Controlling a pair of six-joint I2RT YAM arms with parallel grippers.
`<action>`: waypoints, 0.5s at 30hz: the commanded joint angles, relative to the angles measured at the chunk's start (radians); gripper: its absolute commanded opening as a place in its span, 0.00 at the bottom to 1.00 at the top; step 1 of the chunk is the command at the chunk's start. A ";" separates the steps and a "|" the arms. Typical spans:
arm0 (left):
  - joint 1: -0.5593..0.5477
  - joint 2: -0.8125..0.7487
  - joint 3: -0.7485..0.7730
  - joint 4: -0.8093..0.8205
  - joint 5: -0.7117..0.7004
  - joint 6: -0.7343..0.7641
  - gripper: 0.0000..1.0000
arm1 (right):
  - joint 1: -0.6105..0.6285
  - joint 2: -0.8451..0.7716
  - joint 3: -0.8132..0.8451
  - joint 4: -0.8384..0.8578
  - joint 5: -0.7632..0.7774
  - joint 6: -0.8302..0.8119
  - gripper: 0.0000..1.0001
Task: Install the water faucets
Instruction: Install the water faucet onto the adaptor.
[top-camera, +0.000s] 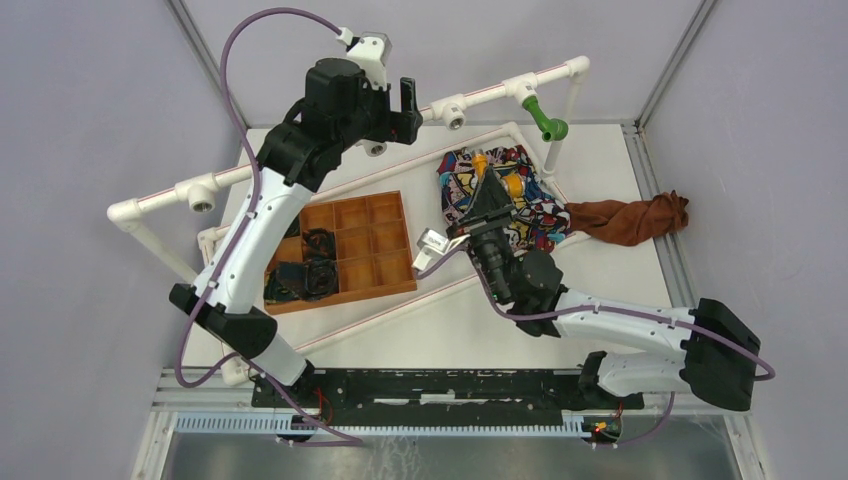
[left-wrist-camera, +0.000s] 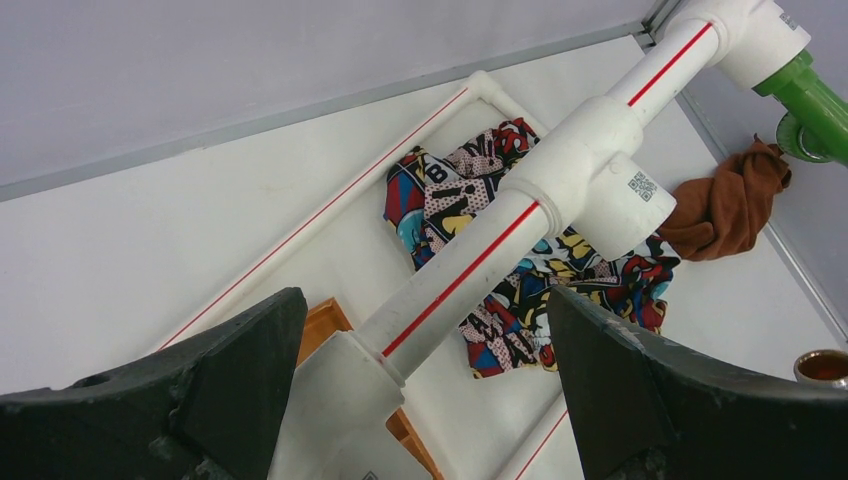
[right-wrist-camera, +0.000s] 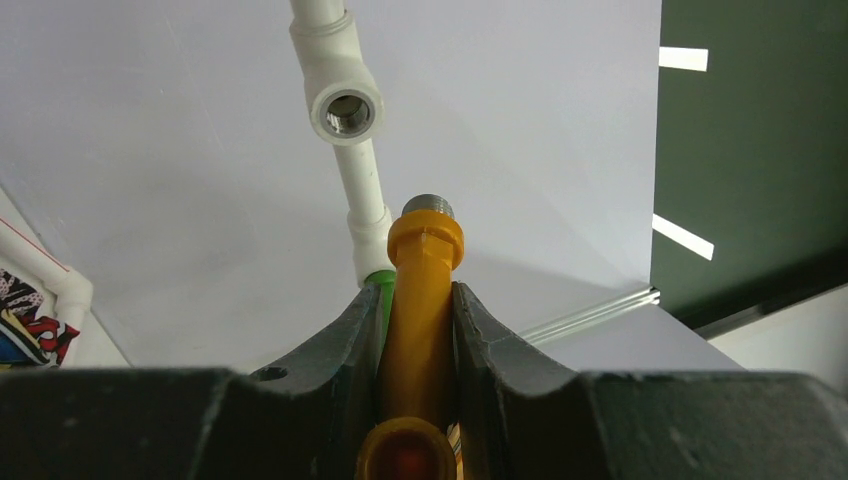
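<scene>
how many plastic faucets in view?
2. Green plastic faucet mounted on the white pipe rail, right end; orange-yellow plastic faucet clamped in the right gripper. Others could hide under the patterned cloth.

Left arm (top-camera: 240, 240) and right arm (top-camera: 620, 325) are both rocking white shells, black joints, purple cables (top-camera: 228, 60) looping along.

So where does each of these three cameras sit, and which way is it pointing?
Top: overhead at the near edge, looking down on the table; left arm and right arm show whole.
Left wrist: on the left arm, looking along the white pipe towards the far right corner; the left tool, open, stands either side of the pipe.
Right wrist: on the right arm, facing a fitting; the right tool clamps the yellow faucet.
Shared: the green faucet shows in all three.
</scene>
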 joint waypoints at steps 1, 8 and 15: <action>0.010 -0.023 -0.040 -0.112 0.014 0.017 0.98 | -0.039 -0.019 0.133 -0.181 -0.076 0.057 0.00; 0.017 -0.023 -0.042 -0.109 0.066 0.015 0.98 | -0.061 -0.001 0.287 -0.512 -0.090 0.173 0.00; 0.018 -0.016 -0.046 -0.129 0.129 0.008 0.99 | -0.082 0.048 0.448 -0.753 -0.097 0.247 0.00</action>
